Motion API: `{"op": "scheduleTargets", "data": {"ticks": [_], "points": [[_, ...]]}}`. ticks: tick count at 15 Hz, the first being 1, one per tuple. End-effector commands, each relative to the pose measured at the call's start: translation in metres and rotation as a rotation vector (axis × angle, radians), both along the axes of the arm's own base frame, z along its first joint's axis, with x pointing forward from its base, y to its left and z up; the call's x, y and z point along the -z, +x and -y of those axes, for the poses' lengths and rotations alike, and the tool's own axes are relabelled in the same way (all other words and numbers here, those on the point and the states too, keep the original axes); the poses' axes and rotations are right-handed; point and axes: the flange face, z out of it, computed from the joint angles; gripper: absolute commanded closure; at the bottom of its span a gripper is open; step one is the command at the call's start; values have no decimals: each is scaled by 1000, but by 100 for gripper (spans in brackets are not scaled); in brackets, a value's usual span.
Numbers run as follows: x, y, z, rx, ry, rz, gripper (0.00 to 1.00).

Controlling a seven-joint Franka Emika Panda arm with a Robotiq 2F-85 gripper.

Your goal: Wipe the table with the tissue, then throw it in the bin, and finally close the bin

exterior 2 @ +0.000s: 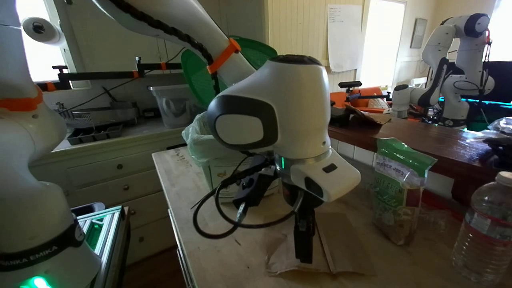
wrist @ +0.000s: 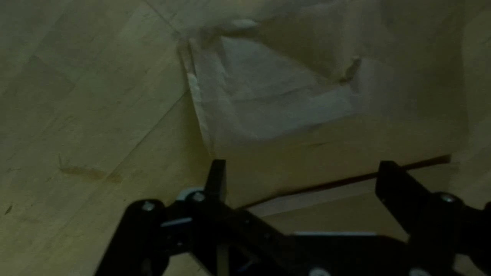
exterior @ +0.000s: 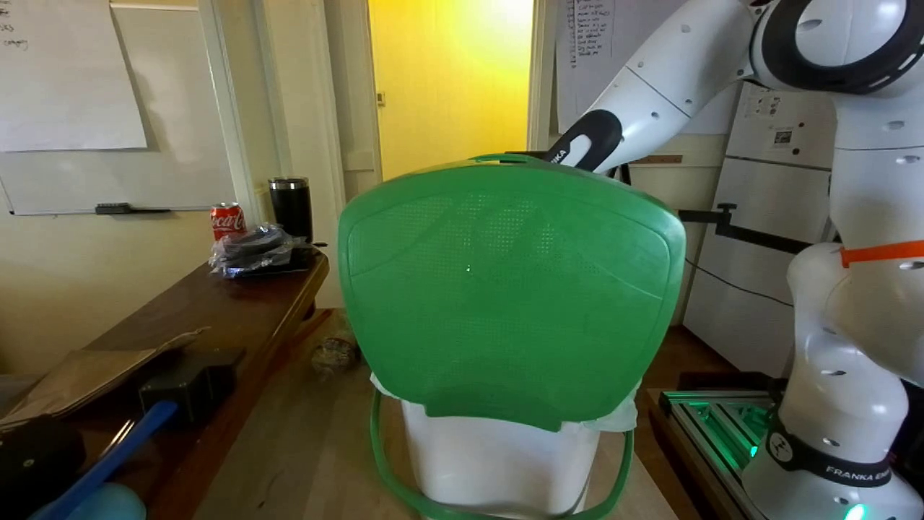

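Note:
The bin (exterior: 498,462) is a white tub with a green lid (exterior: 505,289) raised open; in an exterior view the lid hides its inside. The bin also shows behind the arm, lined with a pale bag (exterior 2: 200,138), with its lid (exterior 2: 196,80) up. The tissue (exterior 2: 344,244) is a brown folded paper sheet lying flat on the table (exterior 2: 212,256). In the wrist view the tissue (wrist: 284,126) has a crumpled left edge and a dark slit-like fold. My gripper (wrist: 303,166) points down over the tissue, open, with nothing between its fingers. Its tips (exterior 2: 304,258) are just above or touching the tissue; I cannot tell which.
A green snack bag (exterior 2: 400,192) and a clear water bottle (exterior 2: 486,228) stand to one side of the tissue. A dark wooden counter (exterior 2: 436,140) runs behind them. A brown stain (wrist: 90,173) marks the table left of the gripper.

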Motion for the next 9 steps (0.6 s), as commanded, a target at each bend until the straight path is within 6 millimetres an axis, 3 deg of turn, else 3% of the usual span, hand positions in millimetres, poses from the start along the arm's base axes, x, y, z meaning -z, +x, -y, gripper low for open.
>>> {"op": "scheduleTargets", "data": {"ticks": [1, 9], "points": [[9, 14, 4, 110, 37, 6, 0], [21, 29, 2, 227, 107, -13, 0]]}}
